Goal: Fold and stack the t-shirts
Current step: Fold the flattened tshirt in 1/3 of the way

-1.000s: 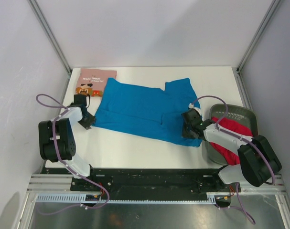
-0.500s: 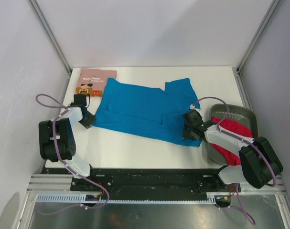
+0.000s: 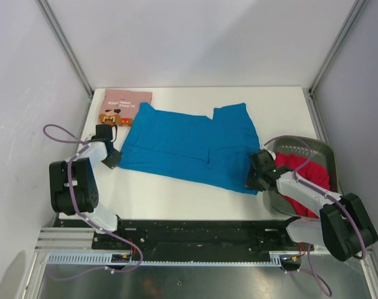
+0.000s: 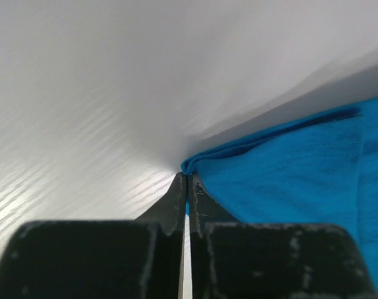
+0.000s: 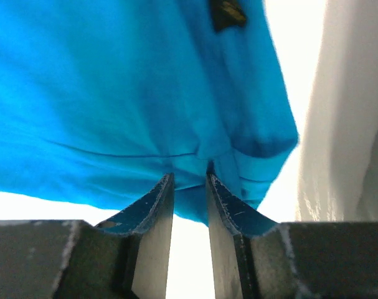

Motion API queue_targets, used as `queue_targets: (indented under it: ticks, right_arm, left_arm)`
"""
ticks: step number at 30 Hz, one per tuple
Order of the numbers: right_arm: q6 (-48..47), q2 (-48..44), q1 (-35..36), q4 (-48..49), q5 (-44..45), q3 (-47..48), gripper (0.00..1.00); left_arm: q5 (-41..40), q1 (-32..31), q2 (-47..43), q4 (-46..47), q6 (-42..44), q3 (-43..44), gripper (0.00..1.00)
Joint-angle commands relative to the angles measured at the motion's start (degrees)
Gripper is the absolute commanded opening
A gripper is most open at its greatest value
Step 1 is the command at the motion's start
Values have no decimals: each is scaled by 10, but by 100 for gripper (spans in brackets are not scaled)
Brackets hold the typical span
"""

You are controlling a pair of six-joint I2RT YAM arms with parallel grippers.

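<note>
We find the blue t-shirt [image 3: 189, 144] spread flat across the middle of the counter [image 3: 176, 194]. The pink printed t-shirt [image 3: 125, 104] lies at upper left, and the red t-shirt [image 3: 296, 164] sits in the basket [image 3: 304, 144] at right. The left claw [image 4: 187, 179] is clenched on the blue shirt's lower-left corner, with only a thin bite. The right claw [image 5: 190, 177] stands parted at the lower-right hem, gripping nothing. If we lift now, that corner may slip free, or a one-sided pull may drag and wrinkle the cloth.
</note>
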Motion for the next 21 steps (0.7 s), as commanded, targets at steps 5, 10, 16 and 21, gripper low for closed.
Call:
queue_targets:
  ticks: [5, 10, 16, 21]
  right_arm:
    - [42, -97, -9, -54, -7, -39, 32]
    - [61, -159, -4, -103, -7, -52, 32]
    - [86, -209, 16, -126, -21, -73, 33]
    - [117, -194, 52, -108, -4, -82, 36]
  left_arm:
    - [-137, 23, -106, -82, -28, -62, 0]
    - [-156, 40, -153, -104, -37, -102, 0]
    - [-141, 64, -193, -117, -43, -135, 0]
    - [-135, 65, -211, -121, -50, -151, 0]
